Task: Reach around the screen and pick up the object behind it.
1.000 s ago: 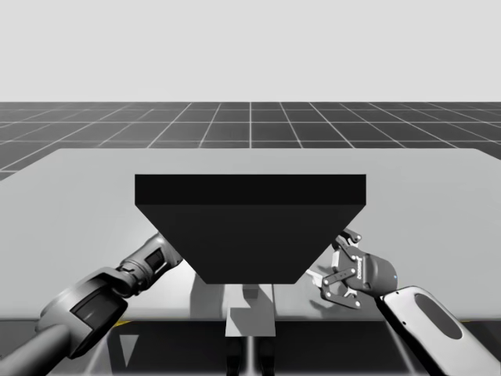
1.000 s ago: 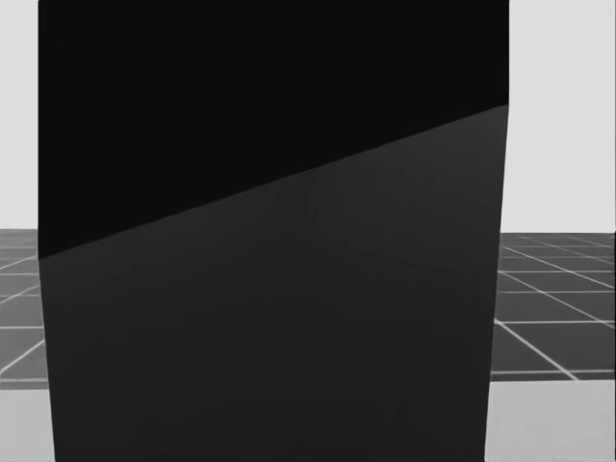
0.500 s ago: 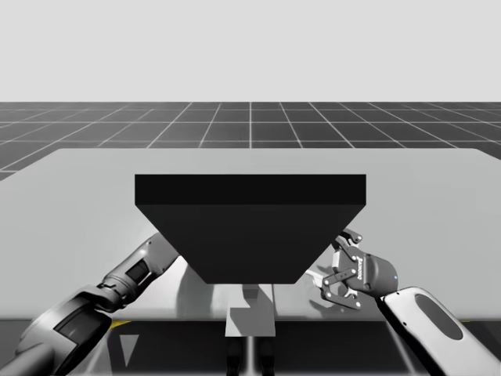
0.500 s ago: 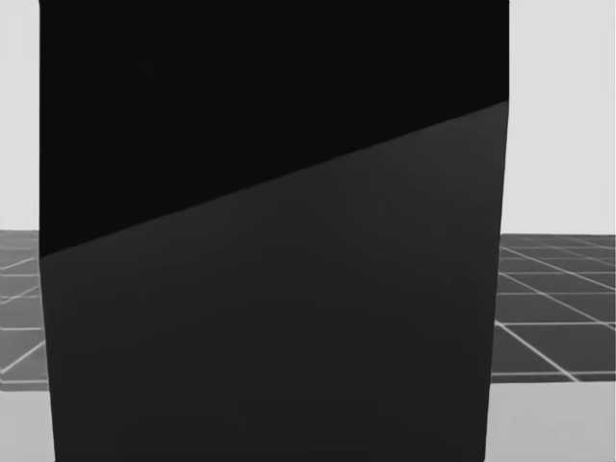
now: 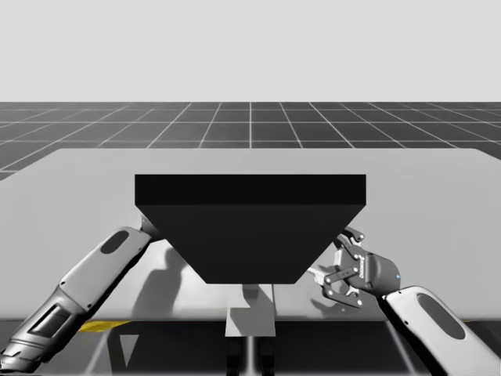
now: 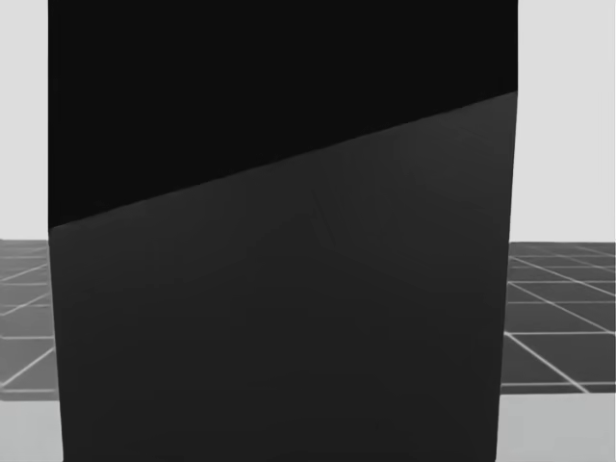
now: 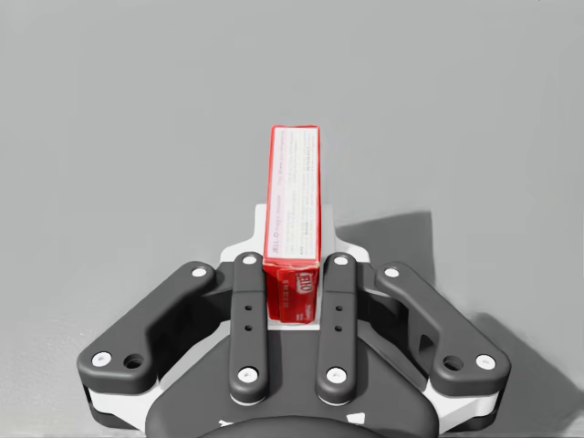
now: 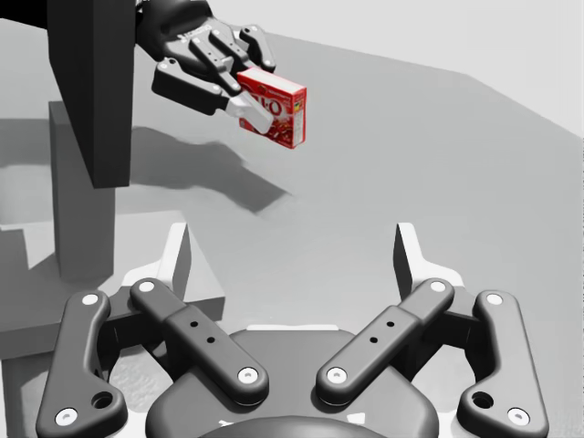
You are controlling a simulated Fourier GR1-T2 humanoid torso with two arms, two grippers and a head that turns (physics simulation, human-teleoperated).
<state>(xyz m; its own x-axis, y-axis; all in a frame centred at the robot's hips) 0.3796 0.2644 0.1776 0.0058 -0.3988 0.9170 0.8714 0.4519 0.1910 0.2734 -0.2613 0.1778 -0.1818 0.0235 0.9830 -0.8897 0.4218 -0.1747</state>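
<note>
My left gripper (image 7: pixel 294 254) is clamped on the red box (image 7: pixel 294 214), one finger on each broad face, the box standing on edge and poking out ahead of the fingers. The right wrist view shows the same hold from the far side: the box (image 8: pixel 276 108) hangs in the left gripper (image 8: pixel 255 108) just past the edge of the screen (image 8: pixel 87 91), with a shadow on the table (image 8: pixel 383 155) below it. So I judge it lifted clear, not resting. The biggest change over the last second is in my left arm (image 5: pixel 98 270). In the high view it was bent low at the table's near corner, with its wrist just at the screen's (image 5: pixel 250 227) left edge. Now it is stretched out long, and its far end has gone behind that edge. That fits a reach around the left side that has ended at the box. Smaller: my head has turned a little, since the whole screen (image 6: pixel 289 289) has slid slightly rightward in the head view, while the screen itself has not moved on the table (image 5: pixel 423 196). Smallest: my right gripper (image 5: pixel 344 270) has barely stirred. It waits beside the screen's right edge with its fingers (image 8: pixel 178 251) spread wide and nothing between them. As I read it, the grasp is made, and what is left is to bring the box up and out without clipping the screen.
</note>
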